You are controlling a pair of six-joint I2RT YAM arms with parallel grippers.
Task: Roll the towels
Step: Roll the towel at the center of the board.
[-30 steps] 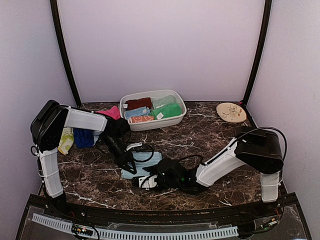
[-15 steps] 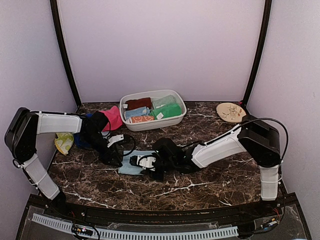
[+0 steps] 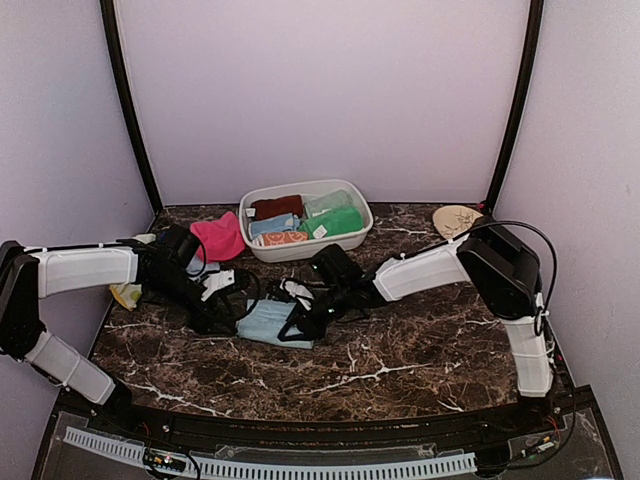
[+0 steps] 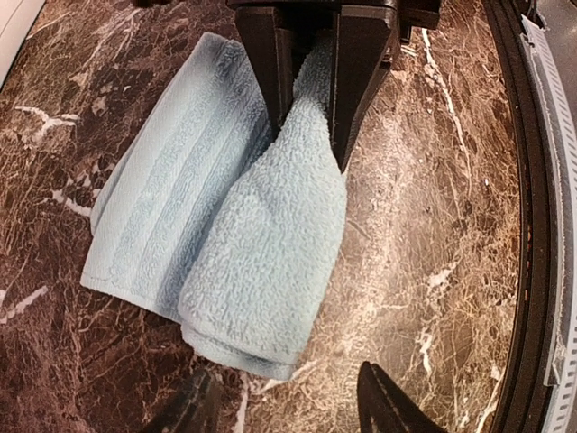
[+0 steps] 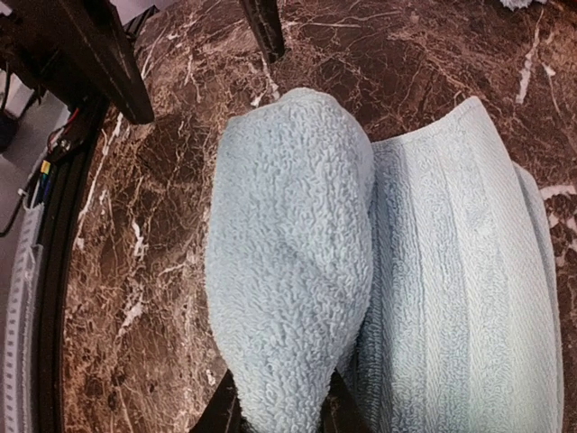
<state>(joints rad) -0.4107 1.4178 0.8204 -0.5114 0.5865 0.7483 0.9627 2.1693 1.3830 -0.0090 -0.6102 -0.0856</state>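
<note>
Our right end effector [image 5: 278, 408] is clenched on the raised fold of the pale blue towel [image 5: 288, 253], mid-frame on the surface [image 5: 135, 271]; our left end effector [image 4: 288, 404] hangs released beside it. We should turn the fold evenly, keeping edges aligned.

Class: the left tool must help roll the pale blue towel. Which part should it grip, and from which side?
Probably the thick free end of the folded-over flap of the pale blue towel, opposite where the right tool pinches. The left tool faces that end with jaws open, so come in from its side, straddling the fold.
</note>
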